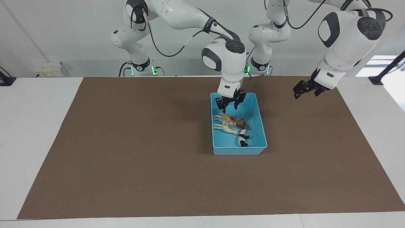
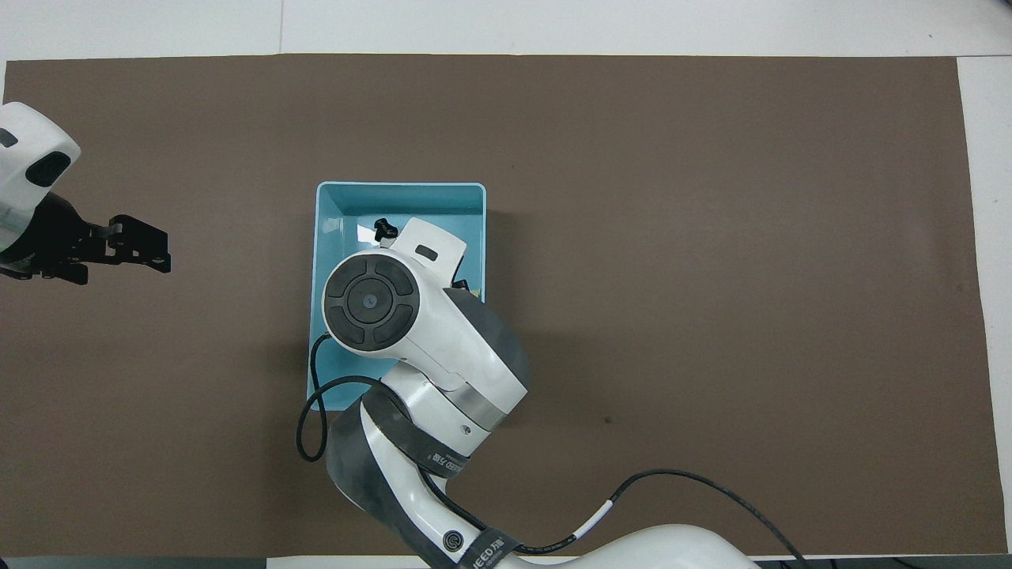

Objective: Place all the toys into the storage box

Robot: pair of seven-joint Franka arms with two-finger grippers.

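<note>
The light-blue storage box (image 1: 238,148) stands mid-table on the brown mat. Four toys lie in it: the orange tiger (image 1: 226,117), the brown animal (image 1: 241,122), the cream-white horse (image 1: 224,128) and the black-and-white panda (image 1: 243,138). My right gripper (image 1: 230,102) hangs open and empty over the box's end nearer the robots, just above the toys. My left gripper (image 1: 306,93) is open and empty, raised over the mat toward the left arm's end. In the overhead view the right arm covers most of the box (image 2: 399,187); only a bit of the panda (image 2: 383,229) shows.
The brown mat (image 1: 126,158) covers most of the white table (image 1: 31,126). The left gripper also shows in the overhead view (image 2: 158,253) over bare mat beside the box.
</note>
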